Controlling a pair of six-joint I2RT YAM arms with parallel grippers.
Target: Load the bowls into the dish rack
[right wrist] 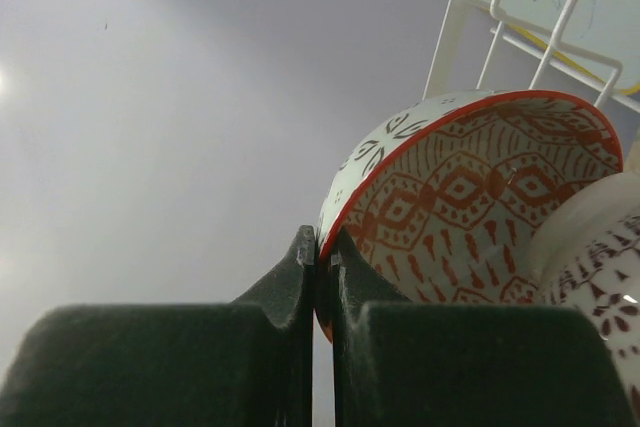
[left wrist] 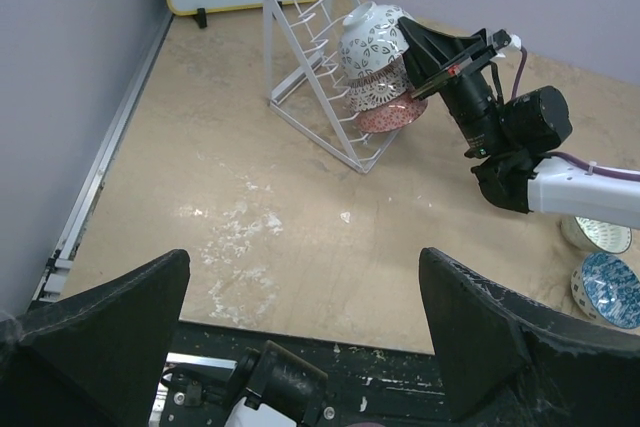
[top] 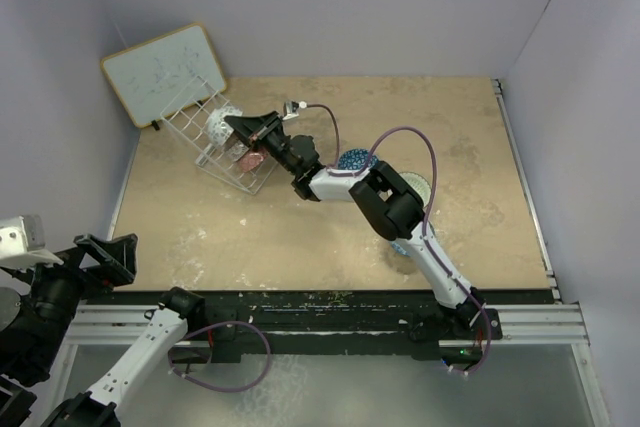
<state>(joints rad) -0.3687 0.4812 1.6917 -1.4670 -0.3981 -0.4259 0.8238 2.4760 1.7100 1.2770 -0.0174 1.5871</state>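
While my right arm does the work, my left claw sits high at the near left corner of the table. It is wide open and holds nothing. I think it is parked there so it is out of the way.

Up in the far left corner, a whiteboard leans on the wall. The rack stands just in front of it, tilted back. Its open side faces right, toward my reaching arm, so that is the side to load from.

A white bowl stands on its edge in the wires. A second patterned bowl sits under it. On edge, the bowls fit in the narrow gaps.

The red bowl is at the low right end of the rack, right up against its white neighbour. My right claw is squeezed almost shut on the white bowl's rim, with one finger inside the bowl and one outside. Holding it by the rim lets me tip it up like the others. I cannot tell if it rests firmly on the wires yet.

The left side of the rack is tight, with the whiteboard and the wall close by. The right side has bare table, so I would pull back that way.

A blue bowl sits just beside my right arm. A pale bowl peeks out from behind my elbow. I could bump them if I swing low. The table's right edge is well apart from all this.
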